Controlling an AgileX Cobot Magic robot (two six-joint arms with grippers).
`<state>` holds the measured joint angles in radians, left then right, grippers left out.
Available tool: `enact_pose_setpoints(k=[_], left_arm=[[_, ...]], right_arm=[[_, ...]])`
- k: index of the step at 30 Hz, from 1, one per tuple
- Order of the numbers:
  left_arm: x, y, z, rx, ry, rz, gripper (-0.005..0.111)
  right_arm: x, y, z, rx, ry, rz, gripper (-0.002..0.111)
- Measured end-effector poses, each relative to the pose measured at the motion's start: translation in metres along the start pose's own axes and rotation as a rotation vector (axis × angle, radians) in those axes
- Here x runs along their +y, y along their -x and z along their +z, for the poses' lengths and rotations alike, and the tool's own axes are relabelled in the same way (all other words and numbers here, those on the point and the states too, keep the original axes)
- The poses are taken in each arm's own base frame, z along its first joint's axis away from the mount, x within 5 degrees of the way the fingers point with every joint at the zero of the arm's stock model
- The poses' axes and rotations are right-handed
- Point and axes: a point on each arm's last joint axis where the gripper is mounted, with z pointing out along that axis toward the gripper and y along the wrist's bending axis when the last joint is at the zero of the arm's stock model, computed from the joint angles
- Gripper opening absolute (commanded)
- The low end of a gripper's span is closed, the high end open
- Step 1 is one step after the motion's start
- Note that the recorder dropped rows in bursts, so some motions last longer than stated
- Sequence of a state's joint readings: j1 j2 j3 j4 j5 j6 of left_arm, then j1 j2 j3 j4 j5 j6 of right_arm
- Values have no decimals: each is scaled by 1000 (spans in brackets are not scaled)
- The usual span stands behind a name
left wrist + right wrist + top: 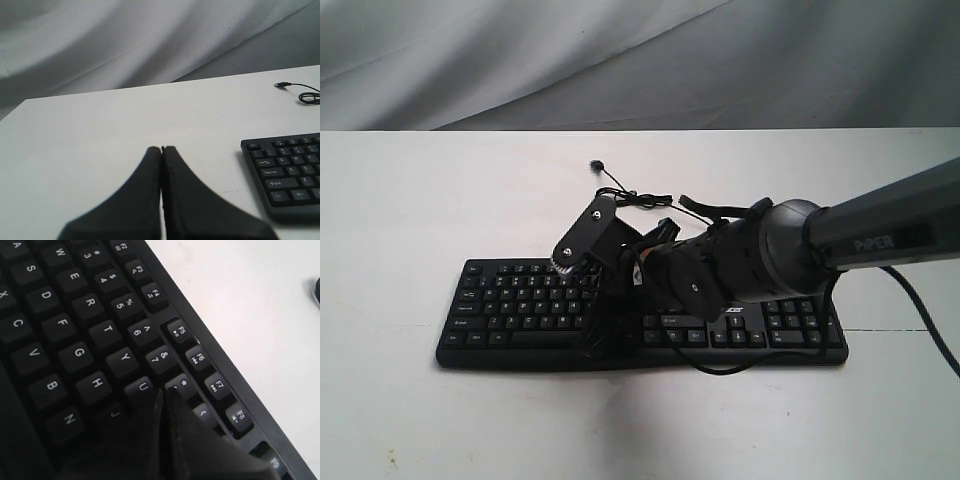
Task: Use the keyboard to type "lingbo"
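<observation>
The black keyboard (510,300) lies across the middle of the white table (400,200). My right gripper (595,335) reaches in from the right and points down at the keyboard's middle. In the right wrist view the right gripper (164,390) is shut with nothing held, its tips low over the keyboard (75,330) between the U key (142,386) and the 8 key (182,384), hiding the key beneath. I cannot tell whether a key is pressed. My left gripper (161,148) is shut and empty above bare table, off the Esc end of the keyboard (287,172).
The keyboard's thin black cable (640,198) coils behind it and ends in a loose USB plug (595,166); the cable (310,95) and plug (282,85) also show in the left wrist view. A grey cloth backdrop (620,60) hangs behind the table.
</observation>
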<state>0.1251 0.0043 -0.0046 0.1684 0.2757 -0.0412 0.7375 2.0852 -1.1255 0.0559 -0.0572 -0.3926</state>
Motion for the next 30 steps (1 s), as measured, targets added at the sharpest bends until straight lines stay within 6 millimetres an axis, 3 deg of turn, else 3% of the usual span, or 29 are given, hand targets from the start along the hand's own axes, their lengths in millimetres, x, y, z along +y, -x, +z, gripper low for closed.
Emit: enact_pose_setpoints(k=[17, 23, 26, 30], left_arm=[[0, 0, 0, 0, 0, 0, 0], [0, 0, 0, 0, 0, 0, 0], [0, 0, 0, 0, 0, 0, 0], [0, 0, 0, 0, 0, 0, 0]], right_arm=[[0, 1, -1, 17, 8, 0, 0], [-9, 25, -37, -42, -11, -23, 0], [6, 27, -49, -54, 12, -44, 0], [29, 23, -42, -48, 51, -58, 0]])
